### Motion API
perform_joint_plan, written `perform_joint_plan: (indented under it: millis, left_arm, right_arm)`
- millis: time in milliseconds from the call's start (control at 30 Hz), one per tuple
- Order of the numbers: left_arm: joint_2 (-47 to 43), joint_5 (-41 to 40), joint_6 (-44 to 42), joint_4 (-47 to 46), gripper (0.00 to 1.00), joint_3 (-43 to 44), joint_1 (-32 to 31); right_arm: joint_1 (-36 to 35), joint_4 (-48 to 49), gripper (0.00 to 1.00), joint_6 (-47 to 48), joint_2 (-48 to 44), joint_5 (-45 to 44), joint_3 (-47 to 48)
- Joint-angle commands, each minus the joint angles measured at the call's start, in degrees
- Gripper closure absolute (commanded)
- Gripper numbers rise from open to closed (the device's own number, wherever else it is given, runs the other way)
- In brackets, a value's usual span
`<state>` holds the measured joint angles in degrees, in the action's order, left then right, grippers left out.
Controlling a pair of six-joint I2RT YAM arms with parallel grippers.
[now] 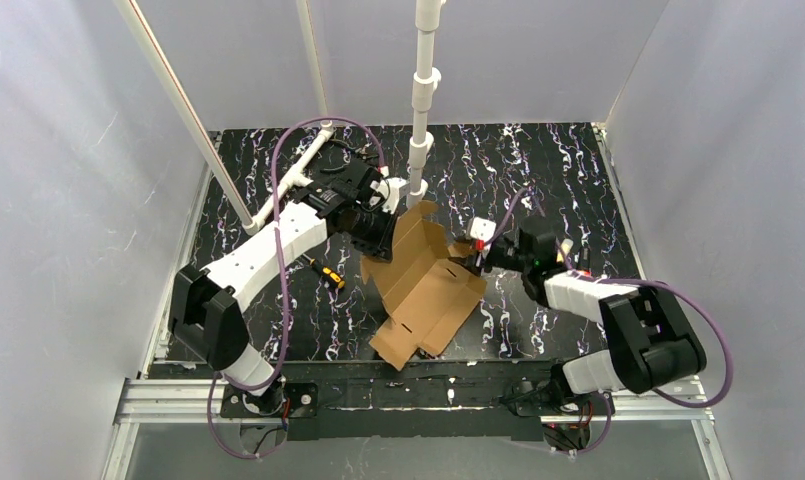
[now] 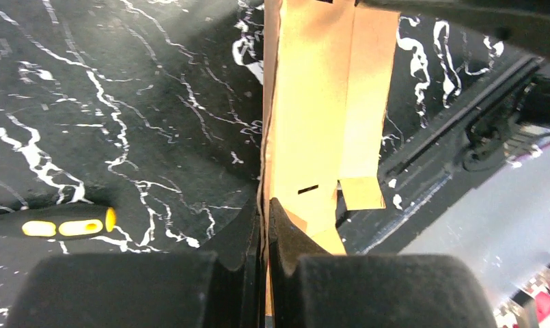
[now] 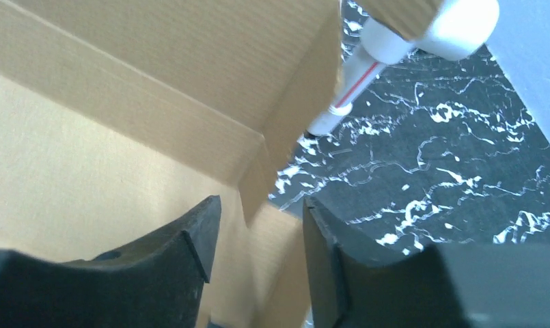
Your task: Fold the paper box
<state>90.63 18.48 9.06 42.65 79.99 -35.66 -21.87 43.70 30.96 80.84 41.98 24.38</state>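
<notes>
Paper box [image 1: 425, 292]: brown cardboard, part-folded, centre of frame. Left gripper [image 2: 265, 206]: clenched on a box edge. Right gripper [image 3: 258, 213]: fingers parted, flap corner between them. Screwdriver [image 1: 327, 271]: left of box.

The table [image 1: 538, 180] has a black top like marble, with thin white and pale purple veins running over it. Plain pale grey walls close it in on three sides: the left wall [image 1: 68, 200], the back wall [image 1: 528, 50] and the right wall [image 1: 738, 150]. Their surfaces show faint scratches and a soft shine. A white pipe post [image 1: 423, 90] with joints stands upright at the back of the table, near the middle. A long white rod [image 1: 178, 100] leans across the left corner. An aluminium rail [image 1: 178, 400] runs along the near edge. The light is even, without hard shadows.
</notes>
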Motion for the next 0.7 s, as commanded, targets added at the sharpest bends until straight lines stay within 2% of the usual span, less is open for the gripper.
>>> perform_joint_plan:
  millis: [0,133,200,300,367,467,667]
  left_arm:
    - [-5.3,-5.8,-2.2,-1.4,1.0,-0.7,0.3]
    - [-5.2,-4.9,-3.3,-1.4,1.0,0.0,0.3]
    - [-5.0,-4.2,-3.4,-1.6,1.0,0.4,0.3]
    - [-4.8,-2.7,-3.2,-1.7,1.0,1.2,0.3]
    - [-4.8,-1.8,-2.8,-1.8,1.0,1.5,0.3]
    - [-5.0,0.3,-2.0,-2.1,1.0,1.8,0.3]
    - [-4.3,5.6,-0.4,-2.9,1.0,1.5,0.3]
  right_arm:
    - [3.8,-34.5,0.39,14.5,-4.1,8.6,13.1]
    - [2.9,-63.2,0.39,34.6,-6.2,11.1,20.4]
    - [-1.6,-67.6,0.5,37.8,-7.2,7.3,19.5]
    - [-12.5,-54.4,0.85,30.8,-7.7,-4.9,12.0]
    - [-16.6,-43.6,0.97,27.1,-5.7,-12.2,8.7]
    - [-20.0,-33.6,0.99,26.2,-1.4,-21.5,7.8]
    - [-22.3,-17.2,0.99,27.9,2.4,-27.4,2.5]
